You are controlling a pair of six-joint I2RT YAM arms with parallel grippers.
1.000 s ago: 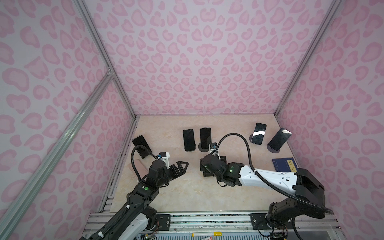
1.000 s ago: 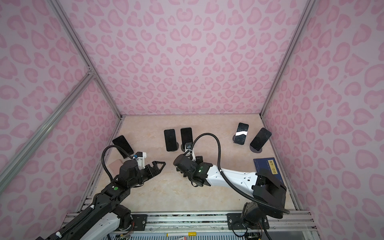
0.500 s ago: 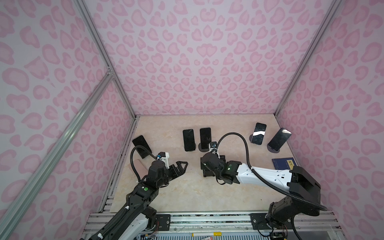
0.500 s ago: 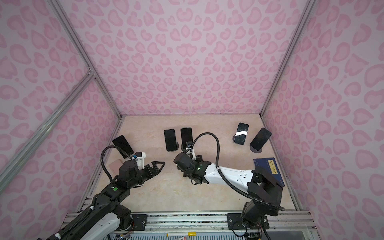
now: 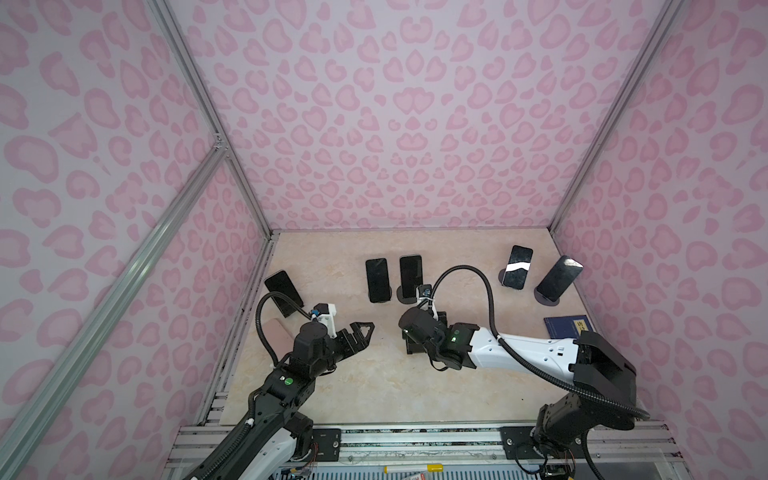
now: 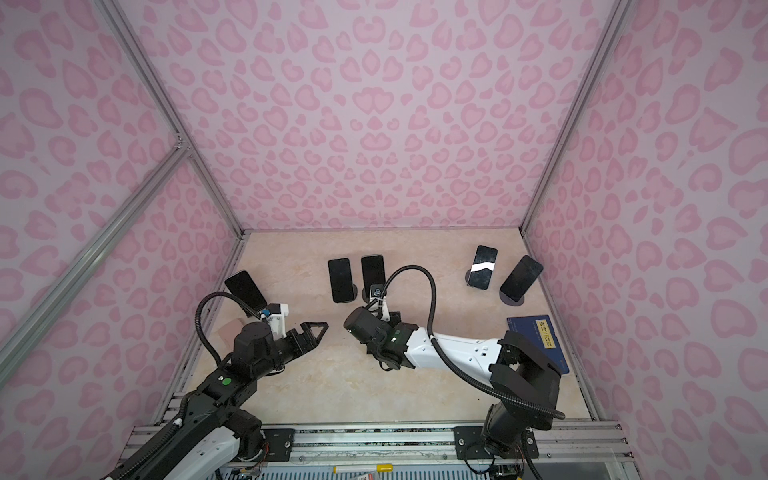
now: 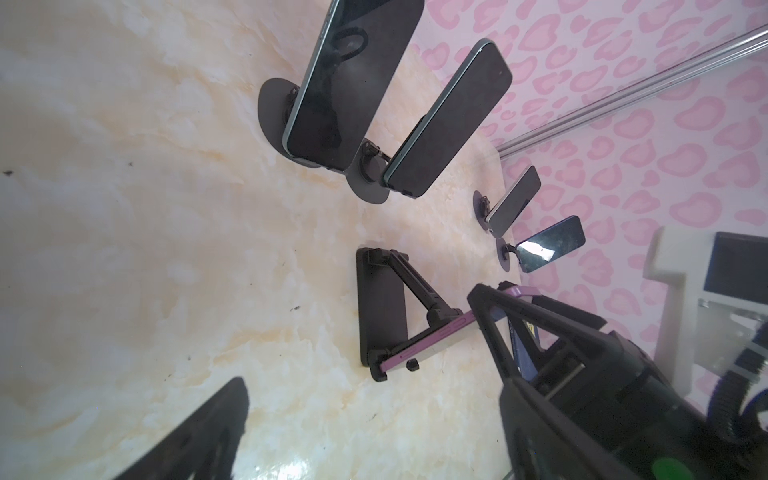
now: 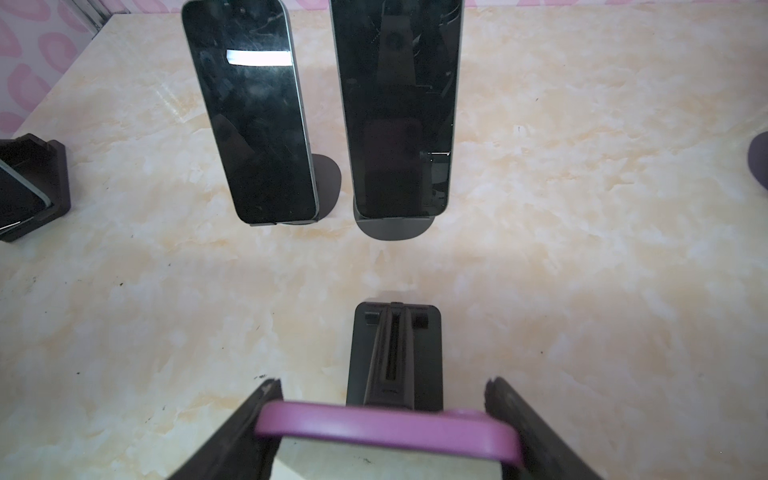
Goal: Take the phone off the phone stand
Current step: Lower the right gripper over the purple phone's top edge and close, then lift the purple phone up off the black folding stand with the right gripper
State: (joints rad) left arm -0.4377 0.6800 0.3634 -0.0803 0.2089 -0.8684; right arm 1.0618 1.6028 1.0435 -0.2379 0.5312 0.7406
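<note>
Left gripper (image 5: 362,332) hangs released above the table (image 5: 332,395) just left of the black phone stand (image 8: 394,353), whose lip holds the leaning purple phone (image 8: 382,428), its upper sides clenched by the right gripper (image 8: 382,386).

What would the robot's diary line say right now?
right pincer: clamped on purple phone | purple phone: leaning in folding stand | left pincer: open, empty

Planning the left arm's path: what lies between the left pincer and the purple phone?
Only bare tabletop, as the left wrist view shows, separates the open left pincer from the purple phone.
</note>
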